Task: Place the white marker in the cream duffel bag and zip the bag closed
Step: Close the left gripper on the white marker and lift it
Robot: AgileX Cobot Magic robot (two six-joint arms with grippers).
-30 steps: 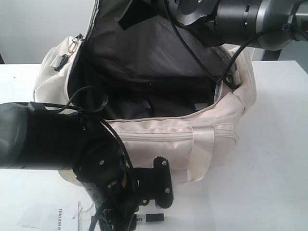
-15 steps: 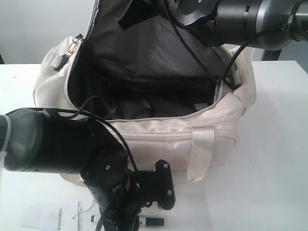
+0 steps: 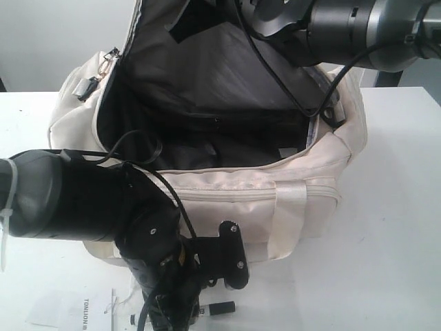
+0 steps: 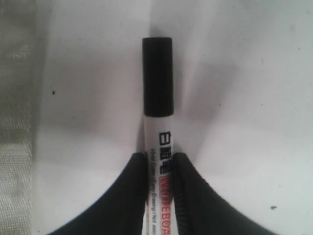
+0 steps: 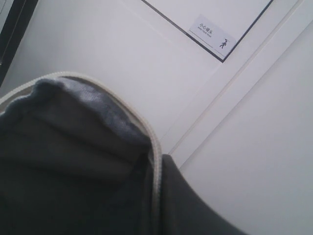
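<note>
- Movement is noted in the exterior view: the left arm [image 3: 83,200] is drawn slightly back and up compared with a moment ago. The white marker [image 3: 220,308] is seen a little higher, just in front of the cream duffel bag [image 3: 227,193] and low over the table [image 3: 386,207]. A lift is judged to be starting.
- The flap [image 3: 200,69] is held up by the right arm [image 3: 344,27], unchanged, so the dark inside is left open for the drop. The zip is not yet closed.
- Most of the marker's barrel is hidden by the wrist, and the printed sheet [image 3: 69,307] is cut off at the edge.
- In the left wrist view, the left gripper [image 4: 160,164] is closed on the marker's barrel, with both fingers [image 4: 127,196] pressed against it below the black cap [image 4: 157,78]. The lower barrel is cut off, and whether it is clear of the table cannot be told.
- In the right wrist view, the right gripper [image 5: 157,205] is clamped on the flap's piped edge [image 5: 146,132]. Its fingers are hard to tell from the dark lining, and the marker is not shown.
</note>
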